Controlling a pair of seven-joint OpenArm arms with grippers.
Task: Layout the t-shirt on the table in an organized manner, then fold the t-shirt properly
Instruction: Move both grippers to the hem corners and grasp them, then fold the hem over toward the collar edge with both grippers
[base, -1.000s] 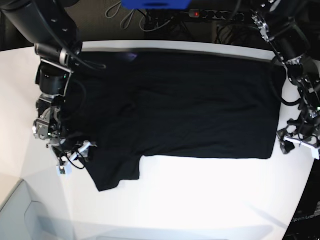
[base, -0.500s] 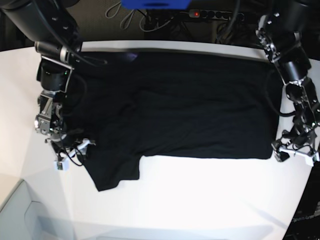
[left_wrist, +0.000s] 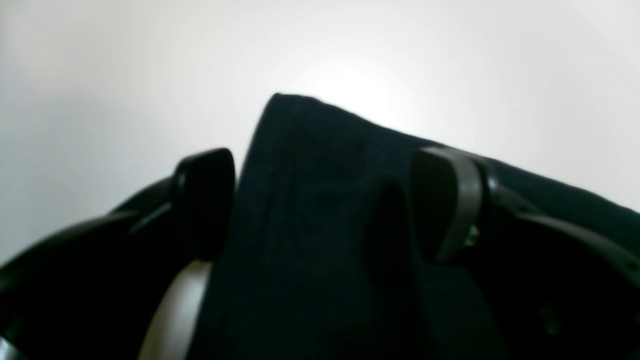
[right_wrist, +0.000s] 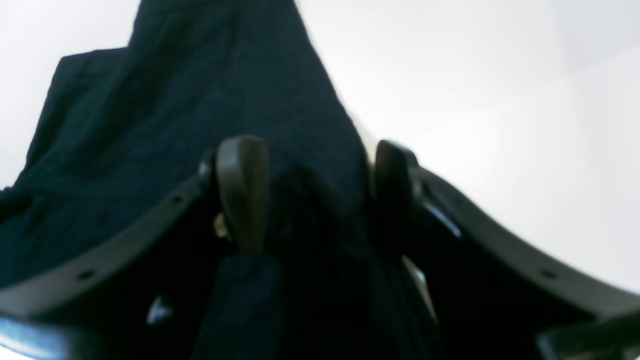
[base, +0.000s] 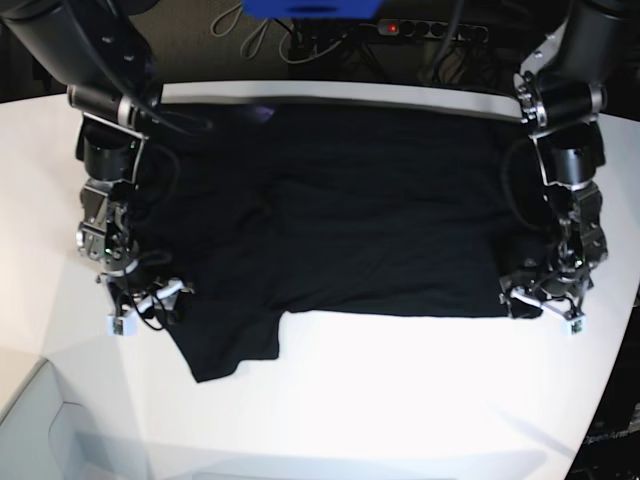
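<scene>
The black t-shirt (base: 360, 210) lies spread on the white table (base: 400, 400), with one sleeve pointing toward the front left. My left gripper (base: 540, 300) sits at the shirt's front right corner. In the left wrist view the left gripper (left_wrist: 325, 200) is open, and the corner of the t-shirt (left_wrist: 310, 175) lies between its wide-spread fingers. My right gripper (base: 145, 305) rests at the shirt's left edge beside the sleeve. Seen from its own wrist, the right gripper (right_wrist: 317, 190) has its jaws apart with a ridge of the t-shirt (right_wrist: 225, 75) between them.
A power strip (base: 420, 28) with a red light and loose cables lies behind the table's far edge. A blue object (base: 310, 8) is at the top. The table's curved edge drops off at the front left (base: 60, 430).
My left arm has swung in from beyond the shirt's right side, and its gripper now sits over the front right corner. The right gripper has barely shifted.
</scene>
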